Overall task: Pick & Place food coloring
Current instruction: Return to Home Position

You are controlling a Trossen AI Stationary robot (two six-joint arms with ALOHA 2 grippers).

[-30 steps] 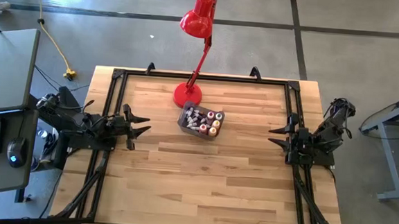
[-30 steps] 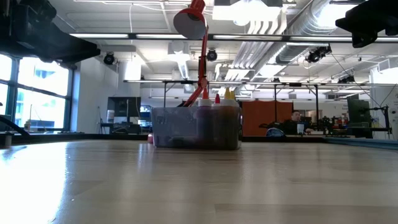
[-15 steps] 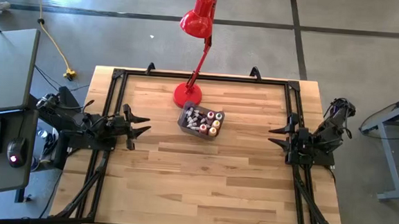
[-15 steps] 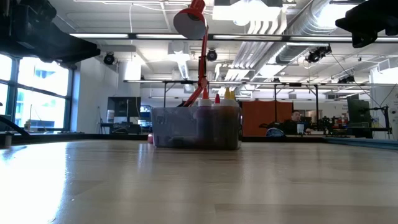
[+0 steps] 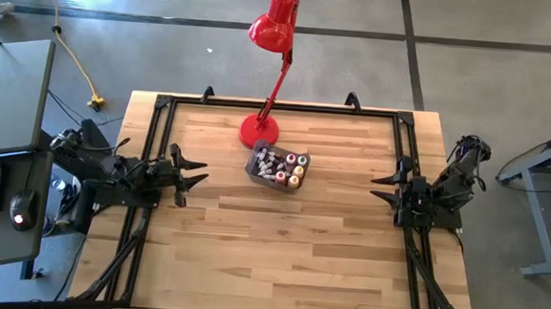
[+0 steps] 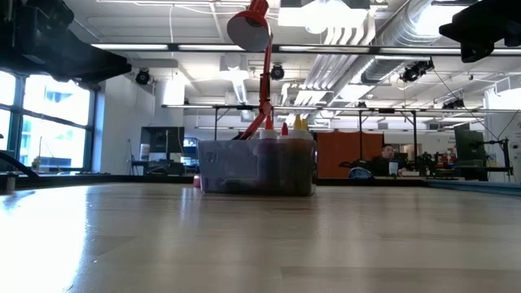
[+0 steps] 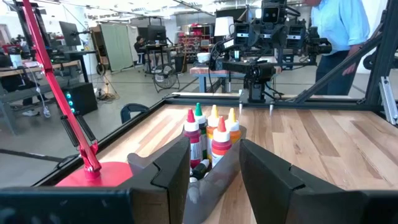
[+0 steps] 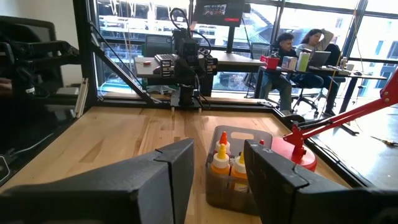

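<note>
At the desk's (image 5: 279, 255) left edge, your left gripper (image 5: 193, 178) is hanging just inside the frame rail, released, fingers (image 7: 171, 174) spread and gripping nothing. Its wrist camera is looking through that gap at the bottles. At the right edge, your right gripper (image 5: 385, 189) is sitting opposite it, also released and empty, pointing toward the desk's middle. Both are waiting well apart from the food coloring bottles (image 5: 280, 164). Those are standing packed, caps up, inside the grey tub (image 6: 224, 169), with red, yellow-orange and green tips poking above the rim. The tub is resting toward the back edge, roughly midway between the left and right edges, just beside the round base of the red lamp (image 5: 259, 130). The lamp's arm is leaning out past the back edge. Beyond the desk, people (image 8: 283, 59) are sitting at tables in the room.
</note>
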